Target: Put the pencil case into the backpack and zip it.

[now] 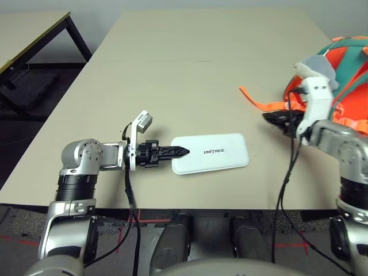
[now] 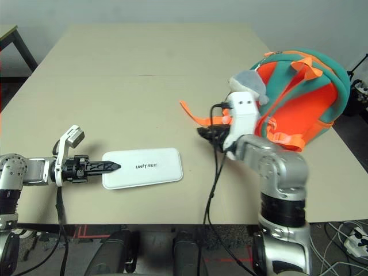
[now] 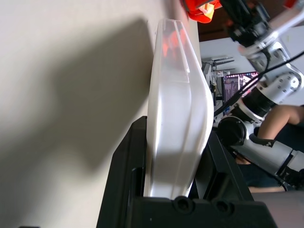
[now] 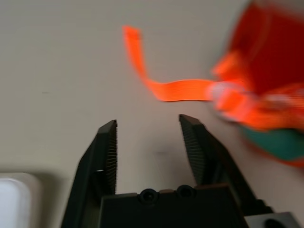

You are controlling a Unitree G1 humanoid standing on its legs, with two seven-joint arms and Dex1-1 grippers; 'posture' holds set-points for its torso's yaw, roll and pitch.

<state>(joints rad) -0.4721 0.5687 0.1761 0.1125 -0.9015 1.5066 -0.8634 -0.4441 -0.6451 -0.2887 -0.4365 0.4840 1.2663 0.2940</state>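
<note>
The white pencil case (image 1: 213,153) with black "UNITREE" lettering is held just above the table near the front edge. My left gripper (image 1: 178,152) is shut on its left end; in the left wrist view the case (image 3: 178,118) sits edge-on between the two black fingers (image 3: 126,175). The orange and teal backpack (image 2: 299,98) rests at the right of the table, with a grey-white plush toy (image 2: 248,83) on its near side and an orange strap (image 4: 175,89) trailing left. My right gripper (image 4: 147,137) hovers open above the table beside that strap, holding nothing.
The table's front edge (image 1: 172,204) runs just below the case. Black cables (image 1: 284,190) hang from both wrists. A second table (image 1: 29,34) stands off to the far left. Bare tabletop (image 1: 190,75) stretches behind the case toward the back.
</note>
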